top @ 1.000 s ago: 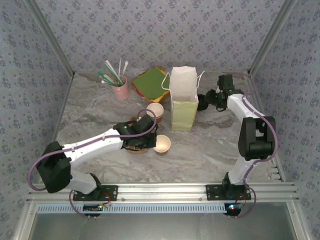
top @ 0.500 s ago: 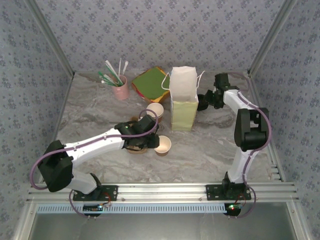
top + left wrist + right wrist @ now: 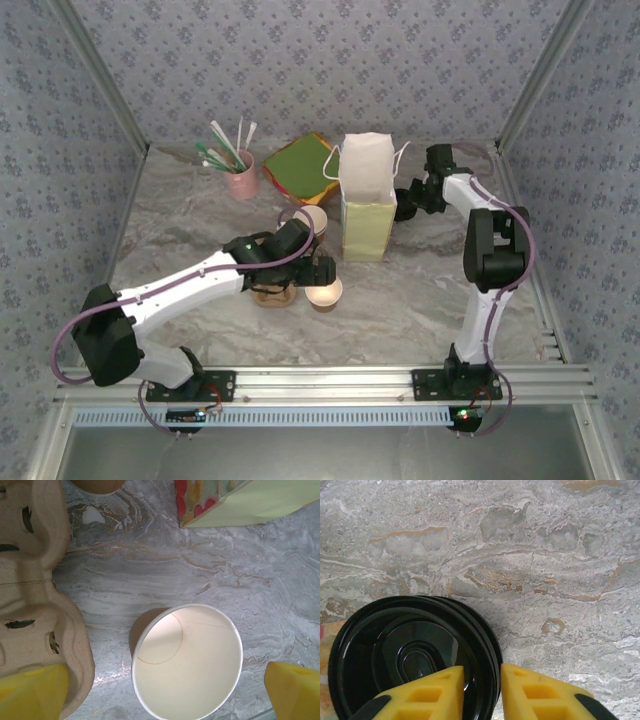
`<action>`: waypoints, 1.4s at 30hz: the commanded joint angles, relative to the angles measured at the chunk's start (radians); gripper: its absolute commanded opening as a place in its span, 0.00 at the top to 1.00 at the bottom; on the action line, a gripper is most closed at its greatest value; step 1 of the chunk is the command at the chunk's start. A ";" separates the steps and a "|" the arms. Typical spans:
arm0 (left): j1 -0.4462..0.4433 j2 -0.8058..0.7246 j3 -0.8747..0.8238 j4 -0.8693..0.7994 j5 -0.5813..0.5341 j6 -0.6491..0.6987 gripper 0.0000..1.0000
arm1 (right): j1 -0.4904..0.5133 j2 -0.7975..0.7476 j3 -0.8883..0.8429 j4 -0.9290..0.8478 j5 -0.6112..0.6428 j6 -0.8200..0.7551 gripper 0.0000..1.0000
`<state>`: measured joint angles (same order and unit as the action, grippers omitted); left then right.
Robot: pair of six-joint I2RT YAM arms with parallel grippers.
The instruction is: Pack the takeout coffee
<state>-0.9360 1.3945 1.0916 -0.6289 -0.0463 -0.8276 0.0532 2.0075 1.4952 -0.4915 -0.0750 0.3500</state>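
Note:
The takeout coffee is out of view. Black lids lie stacked on the table right of the tall paper bag, seen from above as a dark spot. My right gripper straddles the stack's rim with one finger over the lid and the other outside, closing on it; from above it sits by the bag. A lidless brown cup with a white inside stands upright beside the cardboard cup carrier. My left gripper hovers open over that cup, fingers wide apart.
A second lidless cup stands left of the bag. A pink holder with straws and stacked coloured napkins sit at the back. The carrier lies under my left wrist. Walls close in the table on three sides.
My left jaws went from shut to wide open over the lidless cup. My right jaws narrowed around the lid rim as that wrist shifted slightly left.

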 commanded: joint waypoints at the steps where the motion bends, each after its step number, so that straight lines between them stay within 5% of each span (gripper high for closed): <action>1: 0.005 -0.017 0.024 -0.030 -0.017 0.010 0.00 | 0.007 0.013 0.030 -0.031 0.011 -0.012 0.77; 8: 0.011 -0.013 0.020 -0.026 -0.015 0.012 0.00 | 0.007 -0.013 0.021 -0.032 0.023 -0.014 0.92; 26: 0.067 -0.045 0.023 -0.016 0.021 0.041 0.00 | 0.010 -0.171 -0.048 -0.043 0.033 -0.002 0.94; 42: 0.075 -0.072 -0.005 -0.021 0.031 0.036 0.00 | 0.018 -0.050 -0.036 -0.028 0.065 -0.025 0.92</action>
<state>-0.8646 1.3552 1.0908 -0.6319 -0.0231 -0.8009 0.0643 1.9278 1.4368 -0.4988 -0.0349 0.3420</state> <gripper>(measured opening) 0.997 0.081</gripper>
